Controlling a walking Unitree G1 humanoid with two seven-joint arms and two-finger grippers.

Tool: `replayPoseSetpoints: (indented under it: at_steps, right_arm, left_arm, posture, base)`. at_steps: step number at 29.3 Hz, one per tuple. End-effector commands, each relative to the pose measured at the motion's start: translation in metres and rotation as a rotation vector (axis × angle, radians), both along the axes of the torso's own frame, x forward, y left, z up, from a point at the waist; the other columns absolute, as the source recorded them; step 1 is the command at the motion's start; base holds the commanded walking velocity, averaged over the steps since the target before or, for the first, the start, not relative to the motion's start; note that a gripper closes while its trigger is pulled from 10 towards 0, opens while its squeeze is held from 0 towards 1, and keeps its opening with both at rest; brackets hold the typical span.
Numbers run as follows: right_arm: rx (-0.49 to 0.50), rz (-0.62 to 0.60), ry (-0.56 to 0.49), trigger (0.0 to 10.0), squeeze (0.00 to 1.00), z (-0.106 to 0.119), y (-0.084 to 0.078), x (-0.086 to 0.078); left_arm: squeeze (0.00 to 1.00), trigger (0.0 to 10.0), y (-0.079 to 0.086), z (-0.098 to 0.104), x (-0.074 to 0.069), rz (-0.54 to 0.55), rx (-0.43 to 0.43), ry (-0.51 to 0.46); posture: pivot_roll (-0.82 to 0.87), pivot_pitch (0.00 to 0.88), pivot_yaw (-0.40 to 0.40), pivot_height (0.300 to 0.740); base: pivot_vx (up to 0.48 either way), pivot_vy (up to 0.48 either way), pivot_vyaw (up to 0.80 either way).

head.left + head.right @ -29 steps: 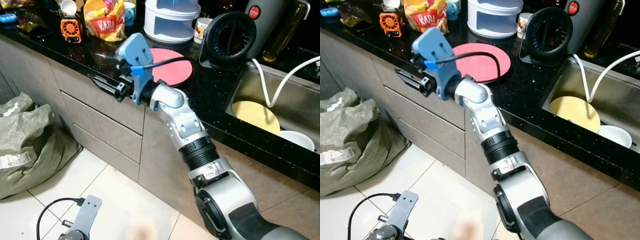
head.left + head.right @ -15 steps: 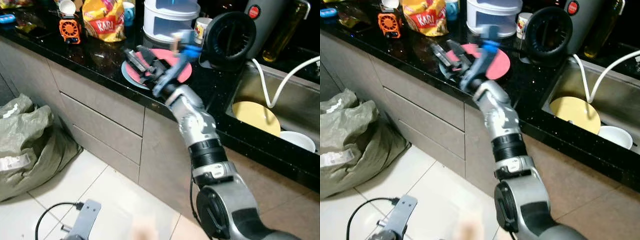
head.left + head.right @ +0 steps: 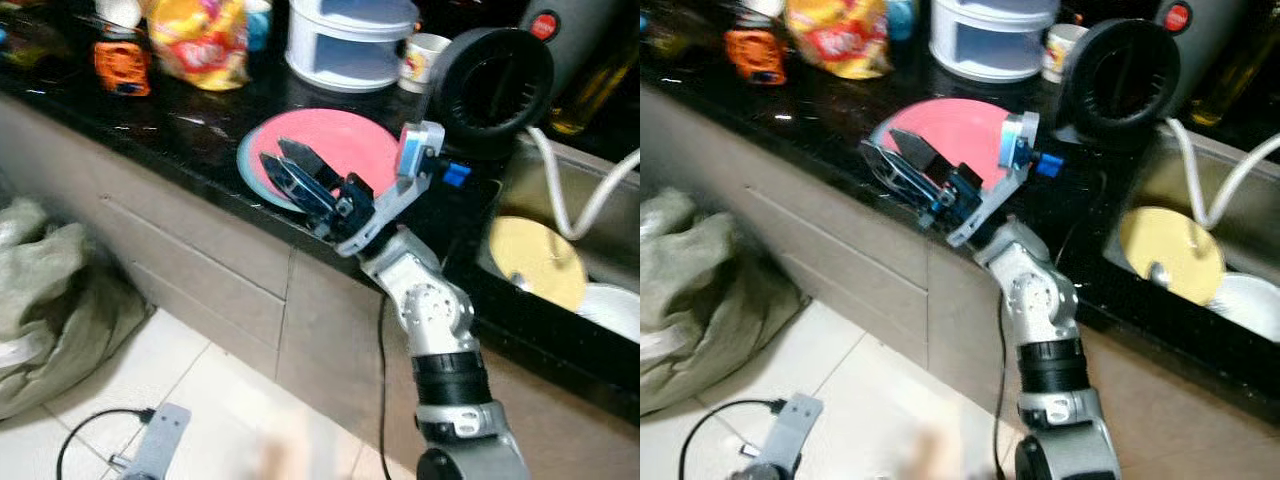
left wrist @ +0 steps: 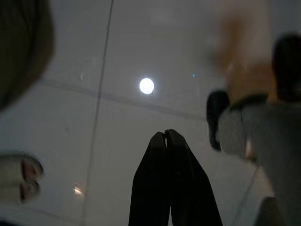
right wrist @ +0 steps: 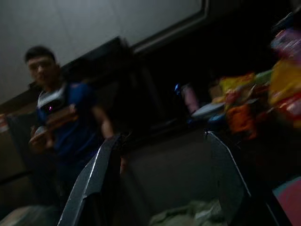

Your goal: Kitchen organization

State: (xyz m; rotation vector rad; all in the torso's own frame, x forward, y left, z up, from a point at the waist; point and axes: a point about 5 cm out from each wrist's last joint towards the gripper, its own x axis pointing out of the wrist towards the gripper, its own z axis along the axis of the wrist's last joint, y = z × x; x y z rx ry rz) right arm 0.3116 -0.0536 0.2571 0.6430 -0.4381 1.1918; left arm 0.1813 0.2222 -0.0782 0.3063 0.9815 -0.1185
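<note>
A pink plate [image 3: 345, 140] lies on a blue-rimmed plate at the front of the black counter [image 3: 200, 130]. My right gripper [image 3: 277, 160] hovers over the plates' near left rim. It is open, its two black fingers [image 5: 94, 179] spread wide with nothing between them. Whether a finger touches the rim, I cannot tell. My left arm hangs low by the floor, and its gripper [image 4: 165, 134] is shut and empty over pale tiles.
A yellow plate [image 3: 535, 255] and a white bowl [image 3: 610, 305] lie in the sink at right. A black round appliance [image 3: 490, 75], a white stacked container [image 3: 345, 45], a cup [image 3: 425, 55] and a snack bag [image 3: 200, 45] line the counter's back. A green sack [image 3: 50, 290] lies on the floor. A person [image 5: 61, 122] stands opposite.
My right gripper has swung to the right, ending over the pink plate. The camera has shifted a little. The left arm still hangs.
</note>
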Motion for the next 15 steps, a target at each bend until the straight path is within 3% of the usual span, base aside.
replayPoseSetpoints:
  at_steps: [1,6,10,15]
  right_arm:
    - [0.002,0.027,0.009,10.0,0.00,-0.003,0.005,-0.008]
    - [-0.073,-0.002,-0.016,10.0,0.00,-0.005,0.003,-0.009]
    - [-0.339,-0.132,-0.158,10.0,0.00,-0.003,0.007,0.000]
    - [-0.413,-0.202,-0.222,10.0,0.00,0.007,0.010,0.004]
  left_arm:
    - [0.00,10.0,-0.004,-0.002,-0.003,-0.003,-0.007,0.000]
    - [0.00,10.0,-0.003,-0.002,-0.003,-0.001,-0.007,-0.006]
    - [0.00,10.0,-0.003,-0.003,-0.006,0.007,-0.018,0.004]
    - [0.00,10.0,-0.004,-0.003,-0.006,0.007,-0.023,0.002]
  posture:
    - [0.15,0.108,-0.043,0.740]
    - [0.15,0.107,-0.048,0.740]
    - [0.16,0.107,-0.052,0.740]
    - [0.16,0.107,-0.057,0.740]
  base:
    - [0.000,0.000,0.00]
    - [0.000,0.000,0.00]
    - [0.000,0.000,0.00]
    - [0.000,0.000,0.00]
